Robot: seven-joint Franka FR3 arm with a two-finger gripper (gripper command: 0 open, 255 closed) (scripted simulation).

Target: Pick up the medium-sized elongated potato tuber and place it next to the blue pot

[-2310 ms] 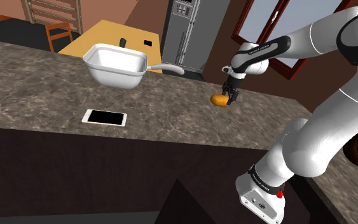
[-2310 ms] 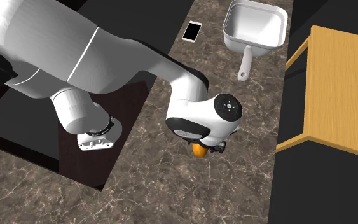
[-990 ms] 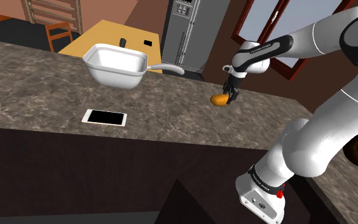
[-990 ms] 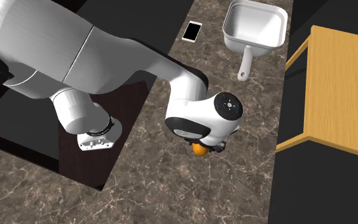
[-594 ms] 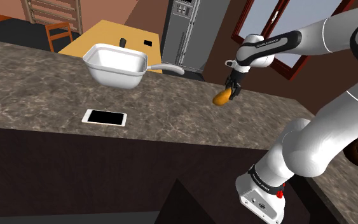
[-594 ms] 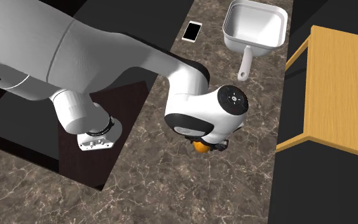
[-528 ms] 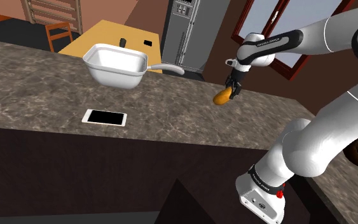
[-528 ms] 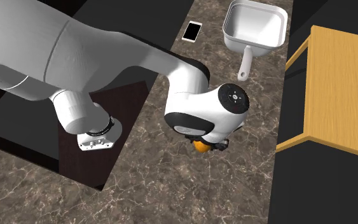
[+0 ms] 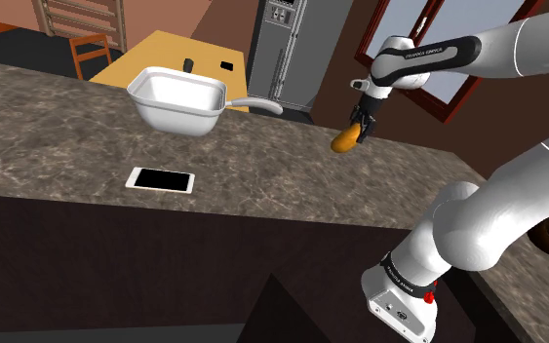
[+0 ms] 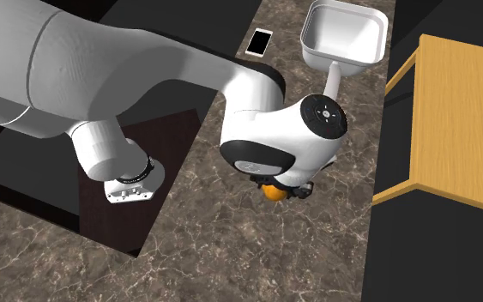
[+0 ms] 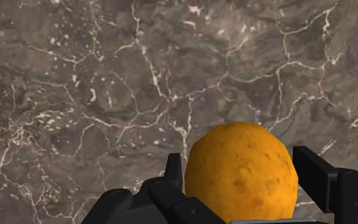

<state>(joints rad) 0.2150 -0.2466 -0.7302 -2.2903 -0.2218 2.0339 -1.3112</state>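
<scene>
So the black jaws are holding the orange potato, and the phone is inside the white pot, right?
No: the flat white-edged phone lies on the brown veined counter, outside the white square pot, as the shoulder view shows. The jaws do clasp the orange potato.

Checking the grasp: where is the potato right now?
The orange potato hangs clasped in the gripper above the counter, at the shoulder view's right of the white pot.
</scene>
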